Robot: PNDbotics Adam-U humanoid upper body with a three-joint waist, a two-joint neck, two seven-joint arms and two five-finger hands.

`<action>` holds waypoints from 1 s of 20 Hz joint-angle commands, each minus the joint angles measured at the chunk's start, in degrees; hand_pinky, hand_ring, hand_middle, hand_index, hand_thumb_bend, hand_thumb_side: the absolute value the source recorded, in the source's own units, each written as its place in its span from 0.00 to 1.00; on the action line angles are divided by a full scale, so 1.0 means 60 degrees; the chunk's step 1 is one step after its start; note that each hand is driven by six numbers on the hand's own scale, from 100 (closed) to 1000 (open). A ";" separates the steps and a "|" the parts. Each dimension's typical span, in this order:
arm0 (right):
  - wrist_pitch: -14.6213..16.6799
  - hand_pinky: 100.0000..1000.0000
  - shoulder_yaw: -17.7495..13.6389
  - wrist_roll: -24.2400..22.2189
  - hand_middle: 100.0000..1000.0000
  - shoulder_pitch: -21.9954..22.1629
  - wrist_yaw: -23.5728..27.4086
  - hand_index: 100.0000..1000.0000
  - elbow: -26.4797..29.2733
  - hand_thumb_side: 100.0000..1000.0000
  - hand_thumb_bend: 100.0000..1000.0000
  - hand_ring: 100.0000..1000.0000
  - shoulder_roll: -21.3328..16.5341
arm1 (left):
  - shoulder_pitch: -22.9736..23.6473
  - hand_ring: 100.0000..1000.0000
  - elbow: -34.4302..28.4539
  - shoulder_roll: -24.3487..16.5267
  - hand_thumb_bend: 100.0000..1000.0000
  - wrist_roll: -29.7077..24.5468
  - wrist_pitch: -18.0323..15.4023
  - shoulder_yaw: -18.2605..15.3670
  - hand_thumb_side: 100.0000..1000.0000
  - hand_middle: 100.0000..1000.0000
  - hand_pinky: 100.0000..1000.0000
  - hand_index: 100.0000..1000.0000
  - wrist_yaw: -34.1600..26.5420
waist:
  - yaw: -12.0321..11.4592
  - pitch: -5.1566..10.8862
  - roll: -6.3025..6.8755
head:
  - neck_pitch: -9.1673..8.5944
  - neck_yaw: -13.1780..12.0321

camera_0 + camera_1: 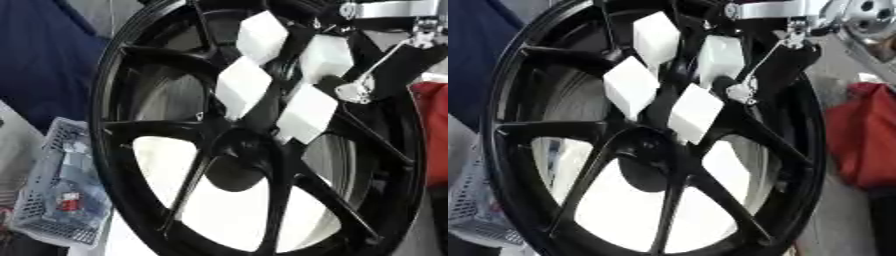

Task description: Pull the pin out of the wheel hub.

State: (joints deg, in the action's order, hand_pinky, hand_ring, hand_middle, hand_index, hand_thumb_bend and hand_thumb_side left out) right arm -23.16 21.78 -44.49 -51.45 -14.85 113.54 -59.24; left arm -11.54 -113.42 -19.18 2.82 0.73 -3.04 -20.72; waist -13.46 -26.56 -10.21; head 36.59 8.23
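Left eye view puts the right hand (306,111) nearest, coming in from 1 o'clock on a black arm with a silver joint and a thin silver rod (381,65). It lies across the upper spokes of the wheel (103,145), and four white blocks (631,85) on it stand out against the black. Whether it is open or closed on anything I cannot tell, because black hand and black spokes merge. The left hand shows in neither view.

Behind the hand the wheel lies nearly flat and fills the frame. Its hub (234,170) sits just below the middle, at about 7 o'clock from the white blocks, as a dark oval. I cannot make out the pin. It may be hidden under the hand or lost in the dark hub.

Further off, a white mesh basket (52,200) sits at 8 o'clock beside the rim, a red thing (868,145) at 3 o'clock, and blue cloth (44,60) at 10 o'clock.

The main risk, as I judge it, is pulling at the wrong spot. With the pin unseen, the hand could close on a spoke instead. A pull off the pin's axis might jam it or rock the wheel toward the basket. The silver rod could also snag between spokes as the arm draws back.
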 commanded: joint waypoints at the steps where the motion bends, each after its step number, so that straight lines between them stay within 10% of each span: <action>1: -0.0130 0.54 -0.0326 0.0240 0.34 -0.0185 0.0129 0.59 0.0171 0.00 0.00 0.31 -0.0202 | -0.0010 0.49 -0.0196 -0.0093 0.11 0.0016 0.0026 -0.0002 0.99 0.65 1.00 0.78 -0.0033 | 0.0029 0.0306 0.0112 | -0.0096 0.0007; 20: -0.0119 0.56 -0.1426 0.0335 0.33 -0.0467 0.0459 0.53 0.0175 0.00 0.00 0.26 -0.0420 | 0.0095 0.49 -0.0196 -0.0117 0.11 0.0089 0.0024 -0.0077 0.99 0.65 1.00 0.78 -0.0029 | 0.0256 0.0420 0.0129 | 0.0020 -0.0171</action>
State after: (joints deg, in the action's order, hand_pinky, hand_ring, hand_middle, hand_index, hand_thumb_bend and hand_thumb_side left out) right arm -23.23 15.39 -42.35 -53.69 -12.12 113.89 -59.50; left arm -11.02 -113.42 -19.18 3.15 0.96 -3.07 -20.89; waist -11.99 -25.95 -10.05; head 36.68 7.42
